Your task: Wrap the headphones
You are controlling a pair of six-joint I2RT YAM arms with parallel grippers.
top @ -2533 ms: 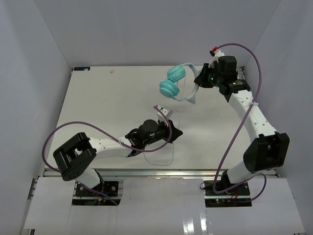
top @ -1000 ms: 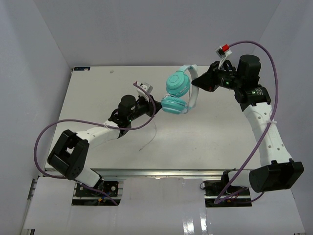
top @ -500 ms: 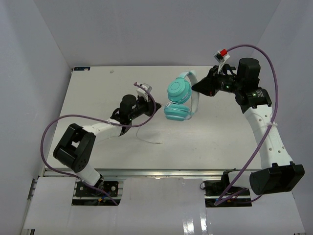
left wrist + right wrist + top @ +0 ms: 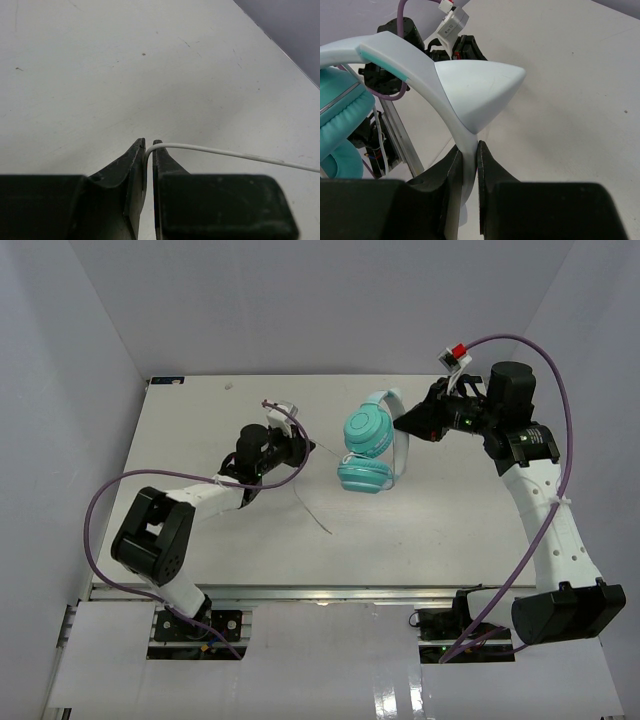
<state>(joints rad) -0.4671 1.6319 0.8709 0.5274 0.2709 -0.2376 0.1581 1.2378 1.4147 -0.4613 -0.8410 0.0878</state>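
Note:
The headphones [image 4: 368,445] hang above the table's middle: two teal earcups [image 4: 340,112] and a pale blue headband [image 4: 470,90]. My right gripper [image 4: 402,424] is shut on the headband's lower part, which shows pinched between the jaws in the right wrist view [image 4: 468,148]. Left of the earcups is my left gripper [image 4: 303,445]. Its jaws stand almost together with the thin white cord [image 4: 225,151] running down between them [image 4: 149,145]. From there the loose cord [image 4: 312,508] trails toward the front onto the table.
The white table [image 4: 200,530] is boxed in by grey walls on the left, back and right. A metal rail [image 4: 330,590] runs along its front edge. Purple arm cables [image 4: 95,525] loop beside each arm.
My left gripper has drawn back and to the left, away from the earcups, with the cord in its jaws. The cord's loose tail still trails toward the front. The headphones shifted slightly.

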